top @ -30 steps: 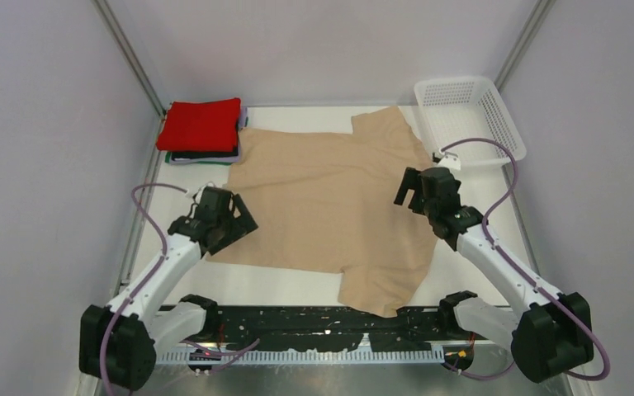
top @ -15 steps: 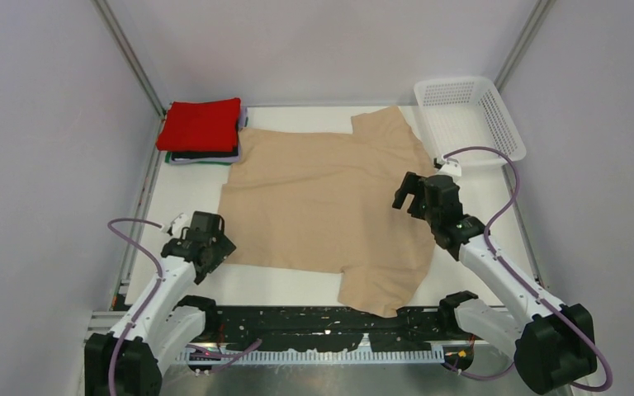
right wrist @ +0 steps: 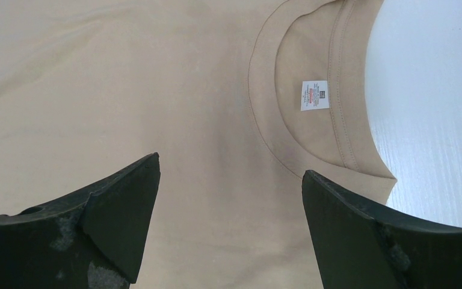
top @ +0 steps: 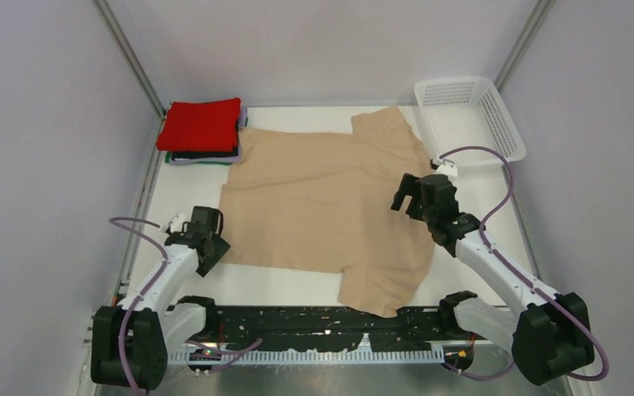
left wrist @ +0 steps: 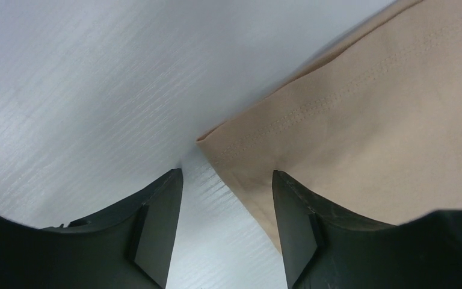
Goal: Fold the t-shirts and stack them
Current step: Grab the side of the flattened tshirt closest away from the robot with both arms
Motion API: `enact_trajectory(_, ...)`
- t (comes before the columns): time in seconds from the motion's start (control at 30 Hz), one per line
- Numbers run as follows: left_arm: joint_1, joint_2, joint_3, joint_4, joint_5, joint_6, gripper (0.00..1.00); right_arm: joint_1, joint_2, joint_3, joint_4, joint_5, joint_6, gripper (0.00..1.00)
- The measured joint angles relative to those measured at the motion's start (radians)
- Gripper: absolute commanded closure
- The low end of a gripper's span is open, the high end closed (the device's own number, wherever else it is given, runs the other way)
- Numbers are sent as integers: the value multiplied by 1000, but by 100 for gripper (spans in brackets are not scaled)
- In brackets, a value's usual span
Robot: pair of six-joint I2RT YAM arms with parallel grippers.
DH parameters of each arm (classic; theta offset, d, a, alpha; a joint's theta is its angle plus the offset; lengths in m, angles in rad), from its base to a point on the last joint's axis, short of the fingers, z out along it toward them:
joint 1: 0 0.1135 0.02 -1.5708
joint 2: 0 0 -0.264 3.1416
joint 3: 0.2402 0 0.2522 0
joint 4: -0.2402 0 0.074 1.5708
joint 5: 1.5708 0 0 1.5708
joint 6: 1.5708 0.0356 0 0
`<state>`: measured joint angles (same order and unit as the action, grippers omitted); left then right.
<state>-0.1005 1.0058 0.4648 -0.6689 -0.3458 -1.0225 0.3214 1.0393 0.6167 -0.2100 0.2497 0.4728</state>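
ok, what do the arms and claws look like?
Left arm and right arm: white links, black joints and bases, a purple cable looping along each. Left claw and right claw: black wedge-shaped fingers, the right's scuffed grey.

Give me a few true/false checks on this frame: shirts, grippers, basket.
1. The beige t-shirt lies spread flat on the table. True.
2. A red shirt tops the folded stack at the far left corner. True.
3. The right gripper is clamped on the collar. False: its jaws stand wide apart above the cloth beside the collar, and it holds nothing.
4. The left gripper is at a sleeve. False: it is at the near-left hem corner, jaws apart.
5. A folded shirt lies in the white basket. False: no shirt shows in it.
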Motion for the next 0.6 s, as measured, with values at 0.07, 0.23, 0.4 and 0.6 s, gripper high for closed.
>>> enact_trajectory(0.07,3,18,2,9,-3,-3,48,0,3,0,0,0,0,5)
enact_trajectory(0.23,6,67,19,26,-18,-2,60,0,3,0,0,3,0,5)
enact_trajectory(0.4,11,129,50,32,-25,8,68,0,4,0,0,7,-4,4)
enact_trajectory(0.6,11,155,62,59,-18,14,86,0,16,2,0,7,-10,4)
